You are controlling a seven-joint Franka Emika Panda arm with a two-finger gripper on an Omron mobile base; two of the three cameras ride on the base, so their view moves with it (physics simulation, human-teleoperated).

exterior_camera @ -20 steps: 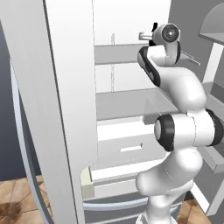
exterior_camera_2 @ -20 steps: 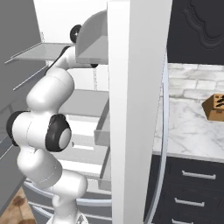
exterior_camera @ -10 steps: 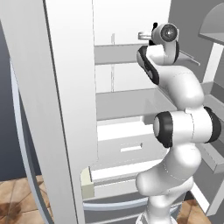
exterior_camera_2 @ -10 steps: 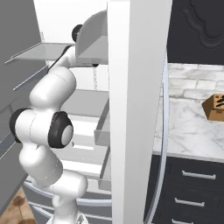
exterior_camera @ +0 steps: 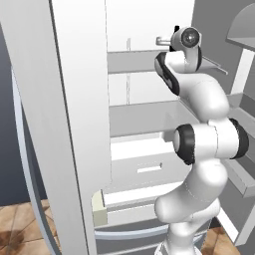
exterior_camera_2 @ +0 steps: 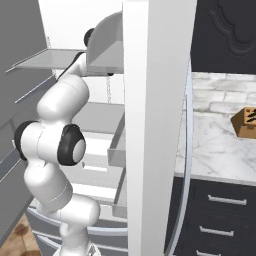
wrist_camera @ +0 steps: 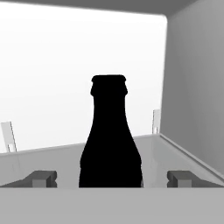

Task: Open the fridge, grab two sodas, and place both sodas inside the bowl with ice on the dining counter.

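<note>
Up in the left base view, the white arm reaches into the open fridge [exterior_camera: 149, 119], its hand level with the upper grey shelf [exterior_camera: 134, 61]; from the right base view, the fridge door [exterior_camera_2: 155, 125] edge stands in front, beside a marble counter [exterior_camera_2: 220, 145] bearing a small brown box [exterior_camera_2: 246, 121]; through the hand view, a black soda bottle [wrist_camera: 110, 140] stands upright on the shelf, between the fingertips [wrist_camera: 41, 178] of the gripper [wrist_camera: 111, 178], whose jaws are spread wide, holding nothing

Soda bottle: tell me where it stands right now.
In the hand view the soda bottle stands upright on a grey fridge shelf, centred between the open hand's fingertips, with the white back wall behind it.
</note>
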